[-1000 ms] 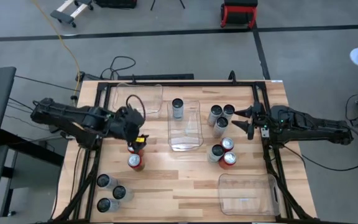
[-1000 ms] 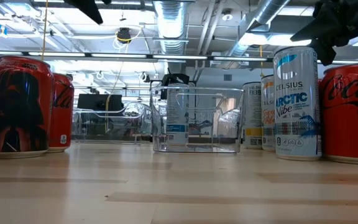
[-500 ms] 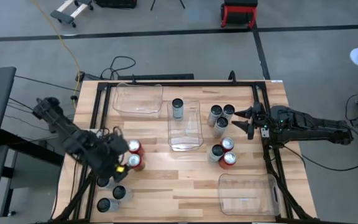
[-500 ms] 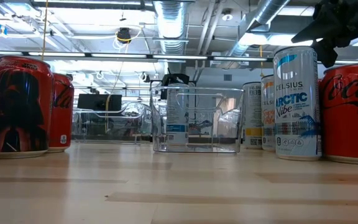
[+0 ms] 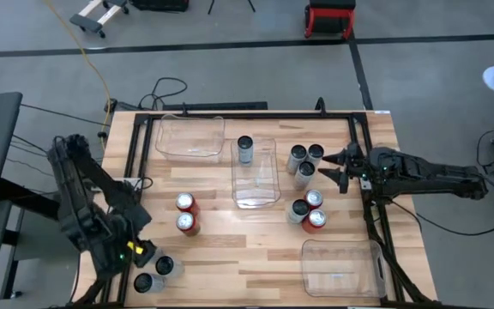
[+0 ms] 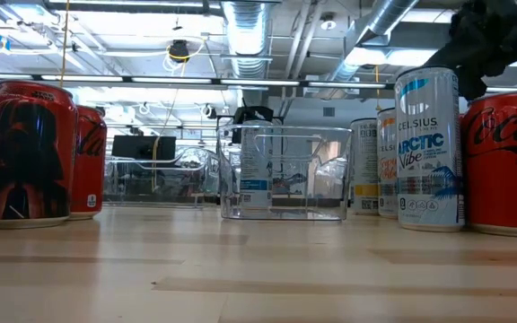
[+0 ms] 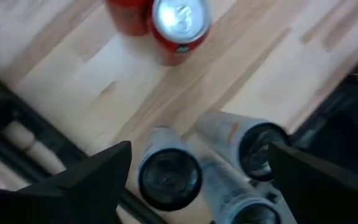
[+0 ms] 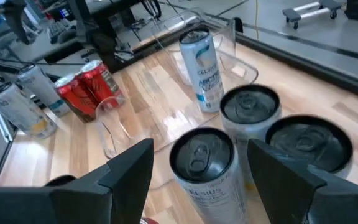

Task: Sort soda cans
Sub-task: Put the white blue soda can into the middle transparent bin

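Observation:
Three silver-grey soda cans stand upright in a cluster at the table's near left corner. My left gripper hangs open above them, pointing steeply down; in the left wrist view its fingers flank the cans from higher up. Two red cans stand right of it. My right gripper is open at the far right, just short of three upright cans; the nearest one shows between its fingers. One can stands in the middle clear bin.
An empty clear bin sits at the far left, another at the near right. Three more cans, two of them red, stand right of the middle bin. Black frame rails run along both table sides. Bare wood lies in the near middle.
My left gripper has swung from above the two red cans toward the table's near left corner, rolling as it went, and now hangs over the three silver-grey cans. It has stayed open. No can has moved.

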You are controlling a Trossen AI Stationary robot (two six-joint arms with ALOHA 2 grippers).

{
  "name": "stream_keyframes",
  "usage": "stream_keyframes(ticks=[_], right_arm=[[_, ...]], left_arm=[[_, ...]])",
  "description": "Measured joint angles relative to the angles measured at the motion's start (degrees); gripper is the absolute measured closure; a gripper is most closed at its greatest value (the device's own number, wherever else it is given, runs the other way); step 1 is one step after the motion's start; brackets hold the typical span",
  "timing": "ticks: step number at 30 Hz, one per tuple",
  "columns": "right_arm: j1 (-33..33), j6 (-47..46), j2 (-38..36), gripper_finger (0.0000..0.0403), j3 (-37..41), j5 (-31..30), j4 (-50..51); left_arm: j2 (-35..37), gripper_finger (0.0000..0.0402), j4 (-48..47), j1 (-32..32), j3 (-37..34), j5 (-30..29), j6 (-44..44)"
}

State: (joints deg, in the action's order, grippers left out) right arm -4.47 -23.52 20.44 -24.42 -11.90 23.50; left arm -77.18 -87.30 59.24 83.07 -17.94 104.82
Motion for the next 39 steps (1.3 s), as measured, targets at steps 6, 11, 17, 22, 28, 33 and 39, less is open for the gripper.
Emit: stream_keyframes(ticks=[6, 11, 17, 22, 28, 33, 39], right_arm=[[0.0, -0.7, 0.6, 0.0122, 3.9, 0.0, -4.3], [0.0, -2.4, 0.6, 0.0122, 5.3, 0.0, -6.6], [0.0, -3.1, 0.6, 0.0122, 6.2, 0.0, -6.5], [0.0, -3.5, 0.6, 0.0122, 6.2, 0.0, -6.5], [0.0, -3.5, 0.6, 0.0122, 6.2, 0.0, -6.4], [0.0, -3.5, 0.6, 0.0122, 6.2, 0.0, -6.5], [0.0, -3.5, 0.6, 0.0122, 6.1, 0.0, -6.5]], left_arm=[[-4.4, 0.0031, -1.2, 1.9, 0.0, 2.9, 2.9], [-6.8, 0.0031, -0.3, 2.0, 0.0, 6.8, 3.4], [-8.4, 0.0031, 0.2, 2.1, 0.0, 7.9, 2.7], [-8.2, 0.0031, 1.1, 2.1, -2.0, 7.6, 3.3], [-8.2, 0.0031, 1.3, 2.1, -4.6, 9.2, 3.9], [-8.2, 0.0031, 3.1, 2.1, -6.8, 10.9, 3.3], [-8.2, 0.0054, 2.9, 2.1, -9.5, 9.7, 1.8]])
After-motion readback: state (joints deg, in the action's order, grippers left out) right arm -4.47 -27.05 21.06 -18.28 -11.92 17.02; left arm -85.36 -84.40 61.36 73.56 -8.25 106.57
